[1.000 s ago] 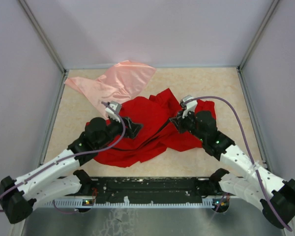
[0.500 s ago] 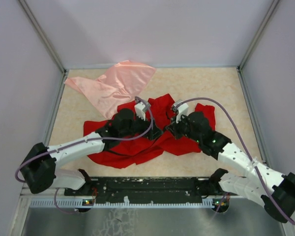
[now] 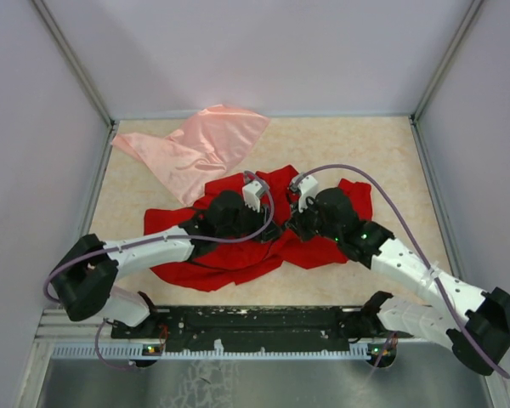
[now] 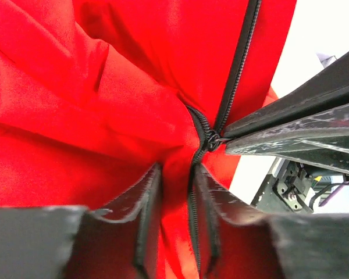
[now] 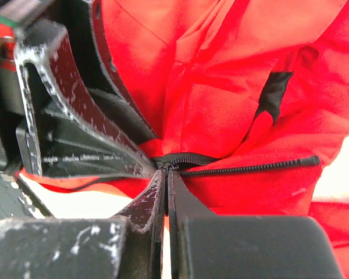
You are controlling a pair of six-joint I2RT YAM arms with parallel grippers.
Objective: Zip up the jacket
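A: Where's the jacket point(image 3: 225, 265)?

B: Mid bench point(image 3: 365, 153), a crumpled red heap just beside the pink cloth point(image 3: 200, 149). Can't tell if they overlap.

A: Tools?

B: Both meet at the middle of the heap. The left tool point(image 4: 174, 200) is still closing on a fold of the jacket, and the zipper point(image 4: 238, 58) runs between its fingers just under the slider point(image 4: 209, 139). The right tool point(image 5: 166, 174) is pinched tight on the slider, tips practically together.

A: How does it handle?

B: I'd say light, thin and limp, with no stiffness at all. It bunches and slides on the bench, so the track sags unless it's pulled taut. Not fragile, but loose fabric could jam in the slider.

A: Best hold?

B: Pretty much this one. One tool takes the slider, the other anchors the cloth right below it and pulls the opposite way.

A: Which way does it point?

B: From the top, the heap spreads left-right. Collar and hem I can't tell, it's too crumpled. The zipper is the axis that counts. In the left wrist view the open track goes from the slider up and away from the left tool. In the right wrist view a loose toothed strip runs sideways to a free end. My guess is the slider travels along that line, away from the anchor.
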